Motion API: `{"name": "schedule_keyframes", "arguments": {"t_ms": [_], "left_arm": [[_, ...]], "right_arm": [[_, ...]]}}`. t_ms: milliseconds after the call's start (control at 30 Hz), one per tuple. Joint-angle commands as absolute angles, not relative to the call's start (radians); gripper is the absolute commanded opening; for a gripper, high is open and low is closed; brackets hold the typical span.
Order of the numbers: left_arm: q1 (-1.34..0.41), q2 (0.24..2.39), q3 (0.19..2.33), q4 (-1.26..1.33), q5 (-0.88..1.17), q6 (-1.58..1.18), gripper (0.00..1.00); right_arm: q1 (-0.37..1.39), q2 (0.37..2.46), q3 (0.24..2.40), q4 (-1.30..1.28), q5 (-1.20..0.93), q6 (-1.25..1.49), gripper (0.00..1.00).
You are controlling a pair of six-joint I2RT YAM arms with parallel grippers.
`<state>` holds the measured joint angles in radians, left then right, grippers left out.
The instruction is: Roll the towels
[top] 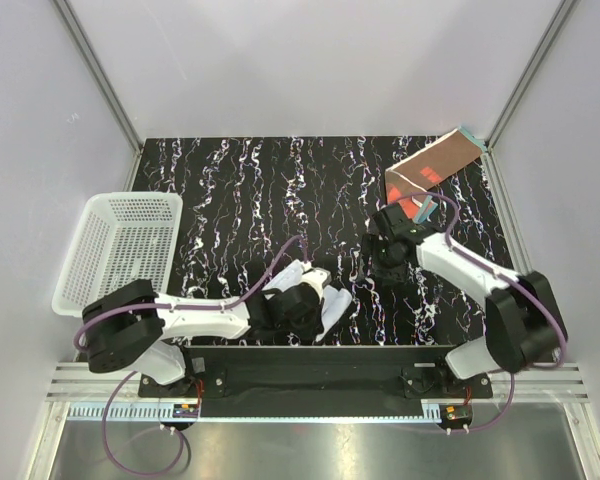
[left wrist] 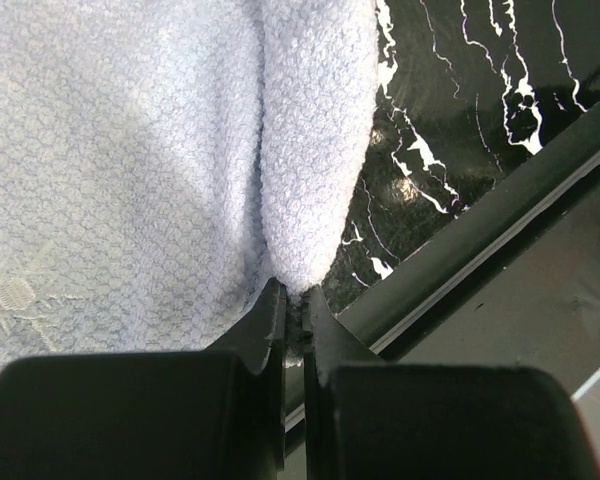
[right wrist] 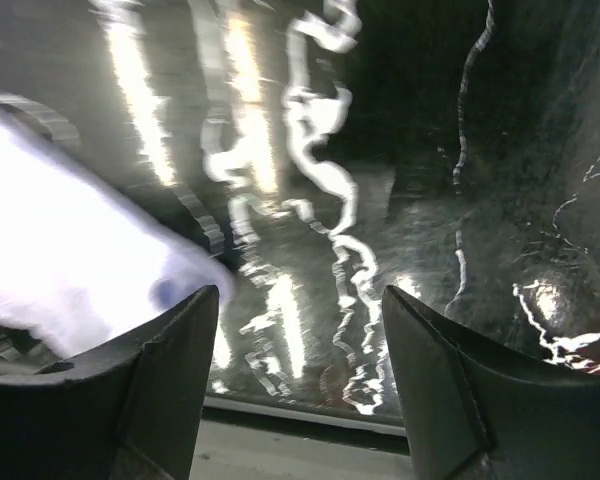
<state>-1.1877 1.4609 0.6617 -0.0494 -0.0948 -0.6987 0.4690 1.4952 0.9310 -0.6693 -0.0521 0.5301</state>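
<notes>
The white to pale blue towel (top: 330, 303) lies bunched near the table's front edge, in the middle. My left gripper (top: 302, 300) is shut on a fold of it. In the left wrist view the towel (left wrist: 130, 150) fills the upper left, and a rolled fold runs down into the closed gripper (left wrist: 293, 298). The rust-brown towel (top: 435, 163), with its red-orange patch and teal edge, lies at the back right corner. My right gripper (top: 386, 262) hovers in front of it, apart from both towels. In its wrist view that gripper (right wrist: 300, 295) is open over bare table, holding nothing.
A white perforated basket (top: 120, 250) stands at the left edge of the black marbled table (top: 240, 190). A blurred white shape (right wrist: 60, 260) shows at the left of the right wrist view. The table's front rail (left wrist: 480, 240) runs close under the left gripper.
</notes>
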Motion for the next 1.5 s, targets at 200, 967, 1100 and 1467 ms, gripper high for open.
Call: {"name": "schedule_keyframes", "arguments": {"t_ms": [200,967,1100,1467], "left_arm": [[-1.066,1.394,0.525,0.173,0.155,-0.854,0.00],[-0.937,1.569,0.314,0.764,0.342,-1.218,0.00],[-0.933,1.577,0.318,0.768,0.353,-1.218,0.00],[-0.928,1.611,0.296,0.827,0.370,-1.239,0.00]], "right_arm": [[0.462,1.178,0.683,-0.303,-0.381,0.639,0.74],[0.517,1.363,0.293,0.360,-0.474,0.894,0.42],[0.546,1.427,0.279,0.446,-0.456,0.914,0.40],[0.577,1.393,0.249,0.494,-0.426,0.925,0.60]]}}
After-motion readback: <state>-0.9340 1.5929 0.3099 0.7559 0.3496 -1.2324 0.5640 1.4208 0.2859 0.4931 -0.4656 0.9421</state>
